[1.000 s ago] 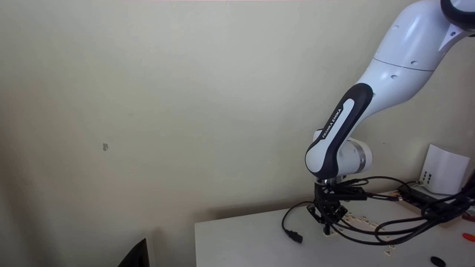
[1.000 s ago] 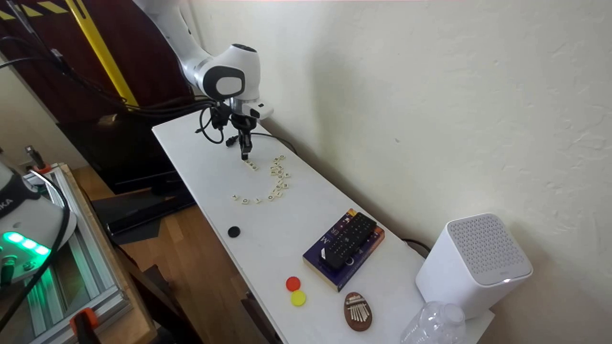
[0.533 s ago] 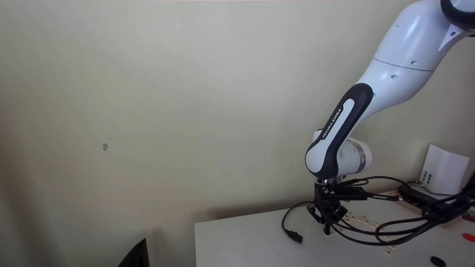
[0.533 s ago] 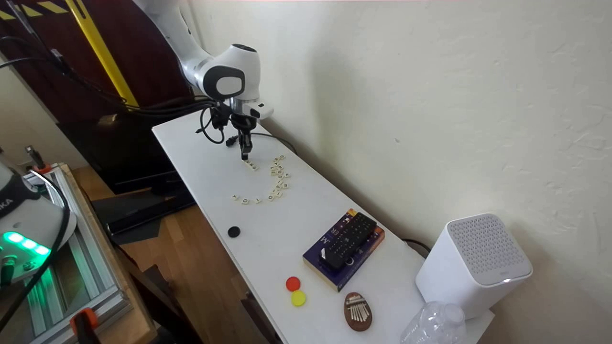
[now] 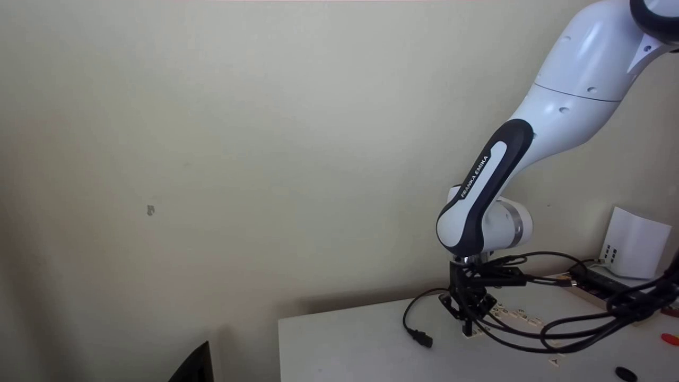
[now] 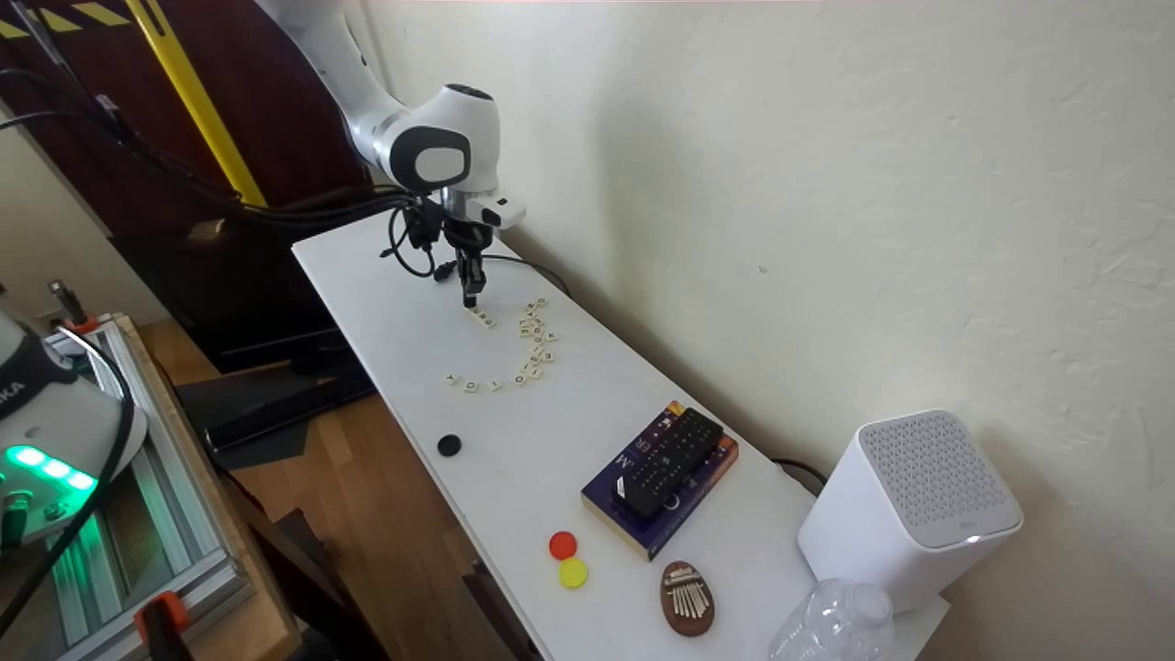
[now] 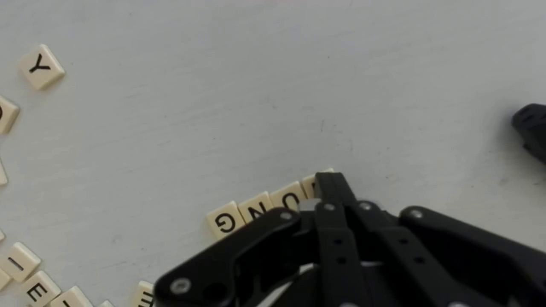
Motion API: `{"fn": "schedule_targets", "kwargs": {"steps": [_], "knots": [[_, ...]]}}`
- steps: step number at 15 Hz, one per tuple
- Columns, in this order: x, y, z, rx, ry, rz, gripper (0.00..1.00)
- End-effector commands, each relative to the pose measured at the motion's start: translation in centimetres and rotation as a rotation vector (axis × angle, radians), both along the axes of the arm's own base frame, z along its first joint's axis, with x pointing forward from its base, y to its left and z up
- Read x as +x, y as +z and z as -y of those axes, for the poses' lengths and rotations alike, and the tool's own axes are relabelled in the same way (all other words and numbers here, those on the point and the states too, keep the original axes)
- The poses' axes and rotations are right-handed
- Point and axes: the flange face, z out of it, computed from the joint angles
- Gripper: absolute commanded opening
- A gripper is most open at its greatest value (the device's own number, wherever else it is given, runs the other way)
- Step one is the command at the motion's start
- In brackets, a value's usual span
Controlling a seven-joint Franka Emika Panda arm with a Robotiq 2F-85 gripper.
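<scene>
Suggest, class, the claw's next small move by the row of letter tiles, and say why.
Lifting the claw slightly seems sensible: it looks closed and, in the wrist view, hides much of a fourth tile and its letter, while the G tile, N tile and U tile sit side by side in line.

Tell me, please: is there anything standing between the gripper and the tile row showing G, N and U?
Nothing visible stands between them. In the wrist view, the closed gripper overlaps the end tile of that tile row; whether they touch cannot be told.
</scene>
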Motion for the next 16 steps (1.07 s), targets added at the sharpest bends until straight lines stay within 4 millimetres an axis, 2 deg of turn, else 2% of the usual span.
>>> {"fn": "schedule_targets", "kwargs": {"steps": [1, 16], "knots": [[-0.6, -0.1, 0.1, -0.008, 0.035, -0.003, 0.00], [-2.4, 1.5, 0.0, -0.018, 0.045, 0.056, 0.00]]}}
